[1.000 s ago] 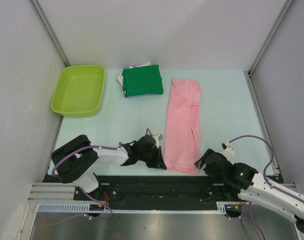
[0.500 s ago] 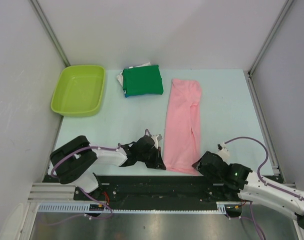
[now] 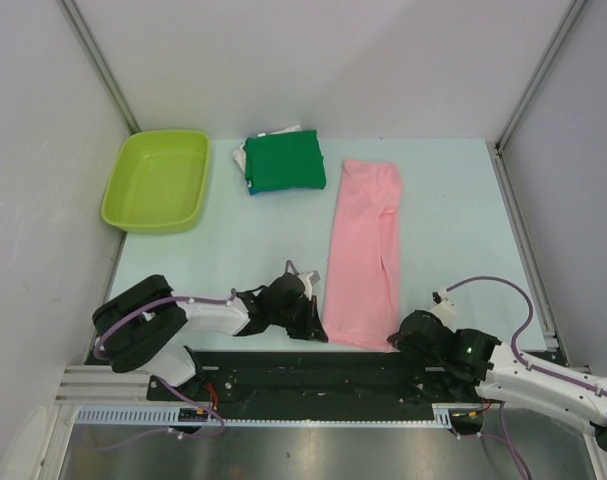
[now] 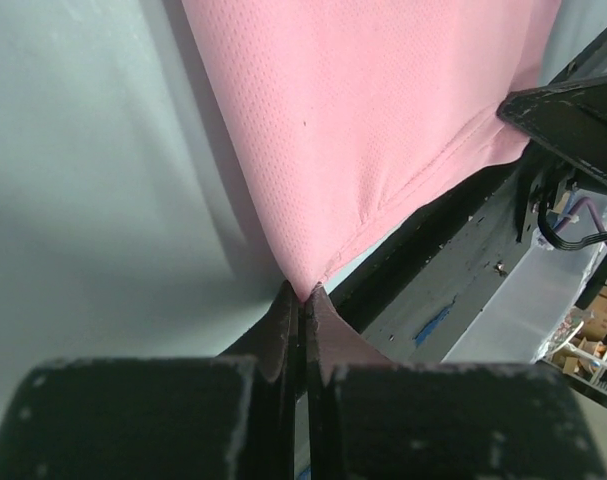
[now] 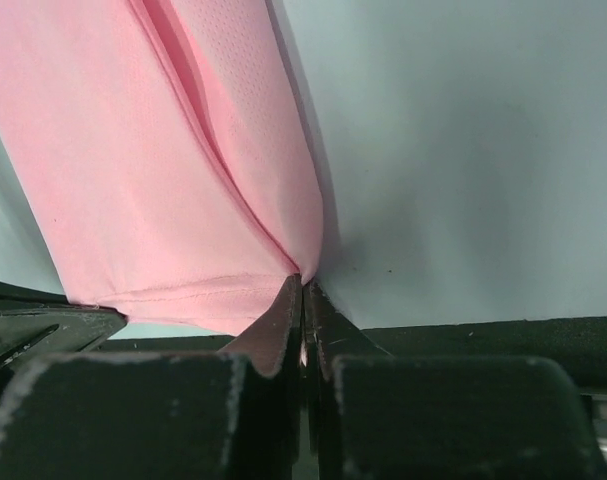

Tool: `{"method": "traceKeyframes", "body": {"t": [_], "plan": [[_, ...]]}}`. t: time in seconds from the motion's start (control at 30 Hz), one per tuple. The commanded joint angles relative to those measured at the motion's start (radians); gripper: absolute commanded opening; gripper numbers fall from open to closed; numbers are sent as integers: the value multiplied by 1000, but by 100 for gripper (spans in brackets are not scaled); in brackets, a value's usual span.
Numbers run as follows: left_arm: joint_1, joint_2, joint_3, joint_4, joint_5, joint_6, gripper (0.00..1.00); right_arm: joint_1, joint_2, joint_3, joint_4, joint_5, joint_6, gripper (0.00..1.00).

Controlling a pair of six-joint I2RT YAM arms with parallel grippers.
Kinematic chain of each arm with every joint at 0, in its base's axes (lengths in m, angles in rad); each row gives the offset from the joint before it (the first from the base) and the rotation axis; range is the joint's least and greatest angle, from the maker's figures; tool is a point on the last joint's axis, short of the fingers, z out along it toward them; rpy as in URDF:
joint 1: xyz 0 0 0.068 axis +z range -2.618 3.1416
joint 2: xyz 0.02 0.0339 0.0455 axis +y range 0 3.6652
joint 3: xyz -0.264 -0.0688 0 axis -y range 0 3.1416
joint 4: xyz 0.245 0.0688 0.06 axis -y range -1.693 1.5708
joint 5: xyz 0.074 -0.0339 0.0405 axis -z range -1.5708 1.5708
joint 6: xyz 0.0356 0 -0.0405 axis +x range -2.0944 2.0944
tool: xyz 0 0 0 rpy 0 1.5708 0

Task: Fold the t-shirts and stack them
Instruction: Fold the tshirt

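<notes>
Pink t-shirt (image 3: 365, 255) on table (image 3: 453, 220), right of centre. From left: lime tub (image 3: 113, 198) far left, only its bare floor showing. Beside it, folded dark green shirt (image 3: 285, 162) atop a white one (image 3: 240, 155). Pink strip: long axis near–far, stitched hem nearest arms, far end leaning slightly right. Left gripper (image 4: 305, 292) pinched on near-left hem corner; right gripper (image 5: 303, 282) pinched on near-right corner.
</notes>
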Motion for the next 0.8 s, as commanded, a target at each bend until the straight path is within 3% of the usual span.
{"method": "traceKeyframes", "body": {"t": [0.0, 0.23, 0.4, 0.47, 0.6, 0.77], "plan": [[-2, -66, 37, -114, -25, 32, 0, 7, 13, 76, -79, 87, -18, 0], [53, -102, 195, -207, 3, 89, 0, -34, 32, 213, -101, 173, -135, 0], [113, -108, 298, -311, 0, 143, 0, -178, 57, 260, -15, 133, -291, 0], [139, -105, 338, -323, 8, 150, 0, -235, 80, 285, 22, 92, -353, 0], [185, -74, 405, -338, 34, 156, 0, -466, 141, 302, 169, -51, -509, 0], [225, 56, 595, -400, 40, 210, 0, -655, 272, 319, 332, -252, -583, 0]]}}
